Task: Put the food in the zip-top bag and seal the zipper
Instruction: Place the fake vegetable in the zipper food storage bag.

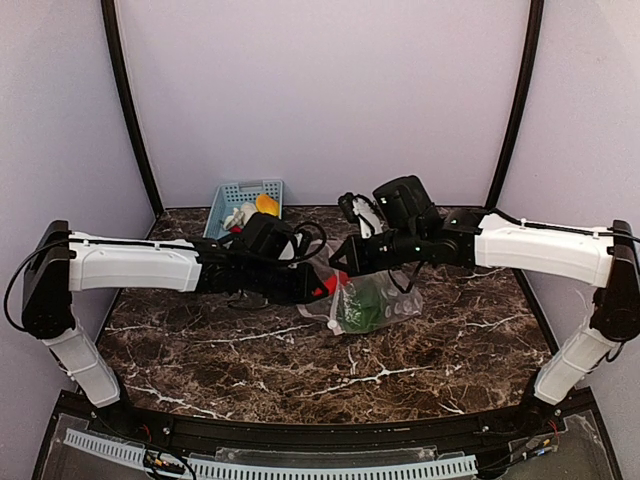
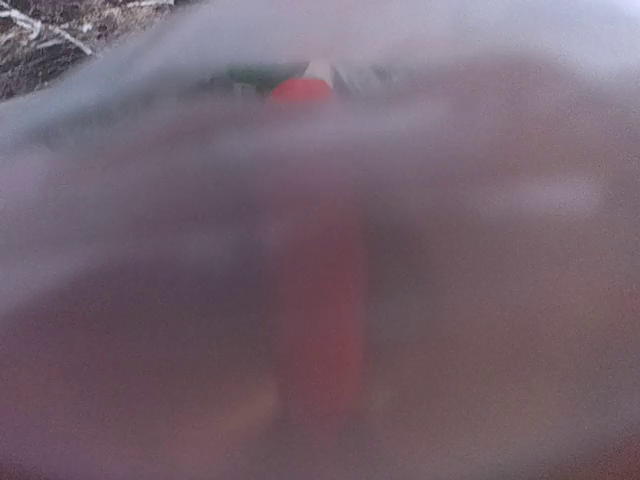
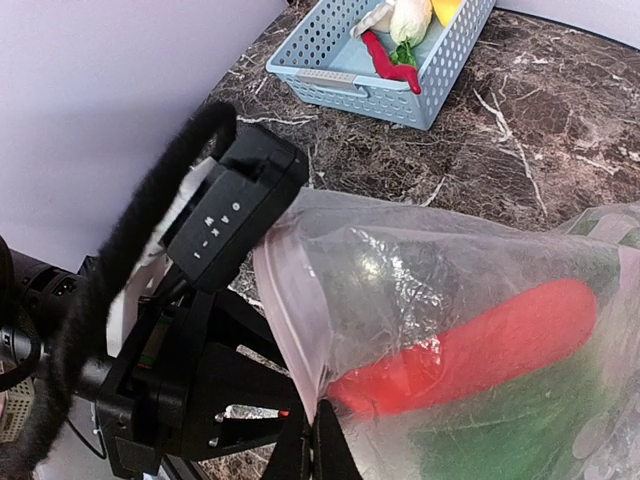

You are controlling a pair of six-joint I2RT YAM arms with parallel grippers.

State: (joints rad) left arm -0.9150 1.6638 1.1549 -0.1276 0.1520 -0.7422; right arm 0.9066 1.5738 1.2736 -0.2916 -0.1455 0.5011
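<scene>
Partly loaded zip-top bag (image 1: 378,302) at mid-scene.
The left gripper (image 1: 313,286) is set at the bag mouth; its jaw state cannot be told. The long red-orange vegetable (image 3: 480,345) and green leafy one (image 3: 520,432) are contained inside. The right gripper (image 1: 347,258) is clamped on the bag's edge.

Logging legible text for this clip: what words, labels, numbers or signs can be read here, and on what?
None can be read.
Black box on the left arm: tiny white marks, too small to read.
Bag and basket: no print visible.
</scene>
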